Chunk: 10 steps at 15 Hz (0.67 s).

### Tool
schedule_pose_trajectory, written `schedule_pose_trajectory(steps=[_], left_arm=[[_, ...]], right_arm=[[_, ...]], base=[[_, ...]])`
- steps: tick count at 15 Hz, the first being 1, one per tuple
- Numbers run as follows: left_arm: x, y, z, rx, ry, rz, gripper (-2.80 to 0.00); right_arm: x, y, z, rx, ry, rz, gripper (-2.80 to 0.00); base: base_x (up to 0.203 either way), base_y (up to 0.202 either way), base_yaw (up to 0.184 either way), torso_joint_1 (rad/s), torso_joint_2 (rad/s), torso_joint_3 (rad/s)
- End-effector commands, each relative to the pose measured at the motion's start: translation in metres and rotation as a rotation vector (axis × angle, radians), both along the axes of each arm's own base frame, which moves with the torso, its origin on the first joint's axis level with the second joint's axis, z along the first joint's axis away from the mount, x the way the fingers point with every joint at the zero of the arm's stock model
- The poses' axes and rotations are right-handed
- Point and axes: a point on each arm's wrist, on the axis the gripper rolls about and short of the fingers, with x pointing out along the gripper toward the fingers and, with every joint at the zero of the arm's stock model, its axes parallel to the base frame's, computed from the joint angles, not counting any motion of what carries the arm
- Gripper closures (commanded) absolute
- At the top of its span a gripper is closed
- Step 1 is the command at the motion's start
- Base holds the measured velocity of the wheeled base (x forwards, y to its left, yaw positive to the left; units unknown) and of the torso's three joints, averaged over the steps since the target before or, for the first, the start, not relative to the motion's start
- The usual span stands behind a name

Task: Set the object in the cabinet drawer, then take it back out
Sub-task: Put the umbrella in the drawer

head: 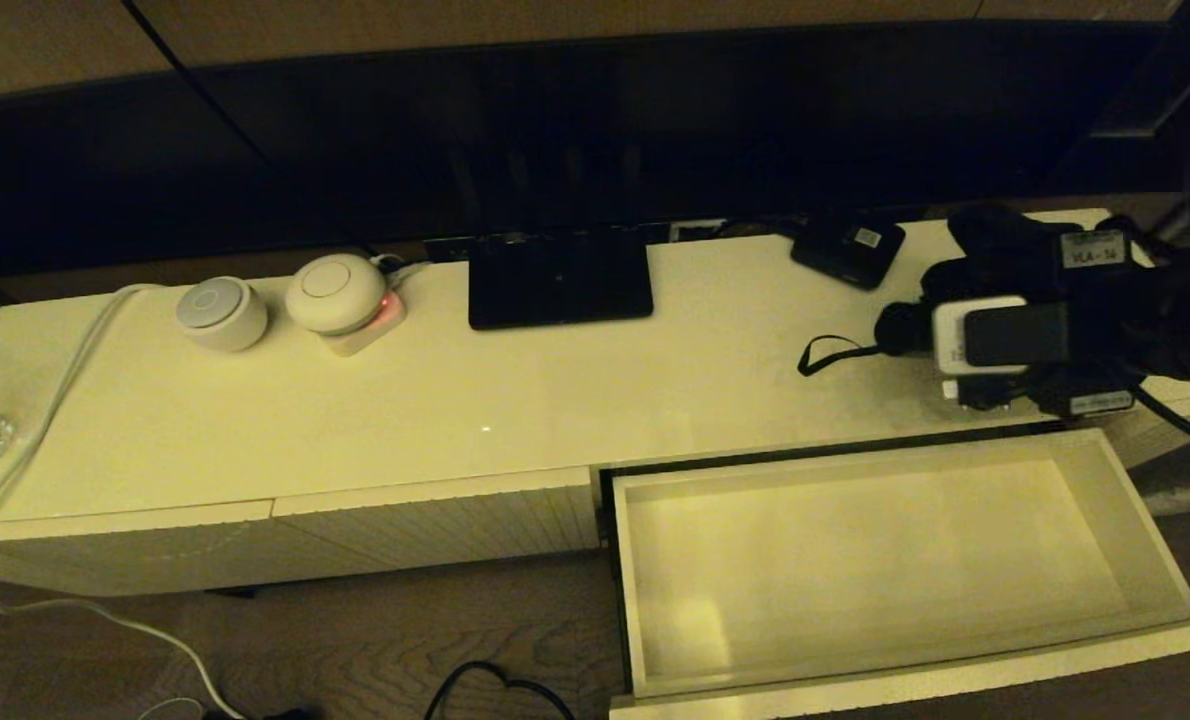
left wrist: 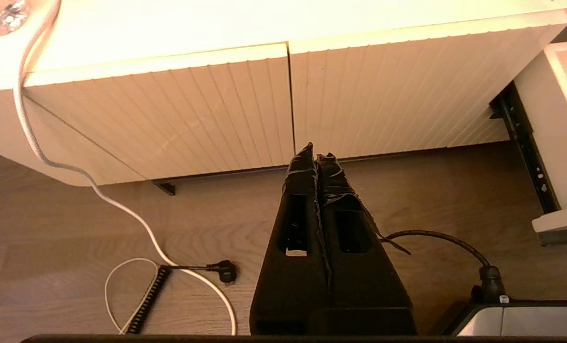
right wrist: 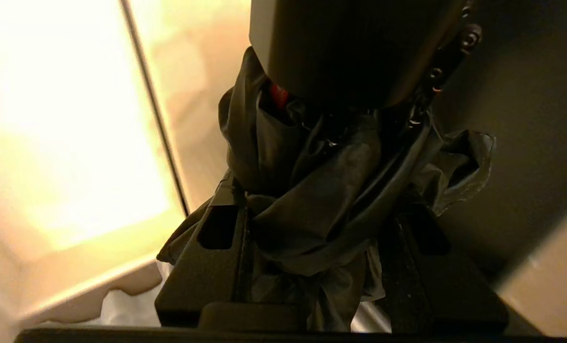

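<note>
The umbrella (right wrist: 321,200) sits bunched between the right gripper's (right wrist: 321,247) fingers (right wrist: 207,257), which press in on its loose black fabric from both sides. Its short handle (head: 900,328) and thin wrist loop (head: 827,355) stick out beyond the fingers over the cream surface (head: 455,400), just behind the cabinet drawer (head: 1145,520), which stands pulled out below the fingers with nothing in it. A small flat black box (head: 848,248) lies farther back. The left gripper (left wrist: 318,157) hangs low before the ribbed panels (left wrist: 169,114), its fingers pressed together on nothing
</note>
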Motion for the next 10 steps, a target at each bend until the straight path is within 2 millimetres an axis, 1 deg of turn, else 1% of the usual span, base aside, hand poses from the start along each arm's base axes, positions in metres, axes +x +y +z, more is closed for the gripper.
schedule_pose_trajectory(steps=[1,2,3,5,7,10], left_arm=[[0.0,0.0,-0.001,0.0,0.003,0.001,0.0],[0.0,0.0,-0.001,0.0,0.003,0.001,0.0],[0.0,0.0,-0.001,0.0,0.003,0.001,0.0],[0.0,0.0,-0.001,0.0,0.003,0.001,0.0],[0.0,0.0,-0.001,0.0,0.003,0.001,0.0],[0.0,0.0,-0.001,0.0,0.003,0.001,0.0]], right_arm=[[-0.044,-0.008,0.022,0.013,-0.072,0.028,0.0],[-0.06,-0.007,0.024,0.017,-0.085,0.047,0.0],[-0.074,-0.008,0.02,0.026,-0.08,0.052,0.0],[-0.09,-0.01,-0.002,0.069,-0.018,0.028,0.0],[-0.096,-0.012,-0.025,0.093,0.046,-0.006,0.0],[-0.089,-0.01,-0.059,0.068,0.132,-0.037,0.0]], base=[[0.0,0.0,0.0,0.0,0.0,0.0],[0.0,0.0,0.0,0.0,0.0,0.0],[0.0,0.0,0.0,0.0,0.0,0.0],[0.0,0.0,0.0,0.0,0.0,0.0],[0.0,0.0,0.0,0.0,0.0,0.0],[0.0,0.0,0.0,0.0,0.0,0.0]])
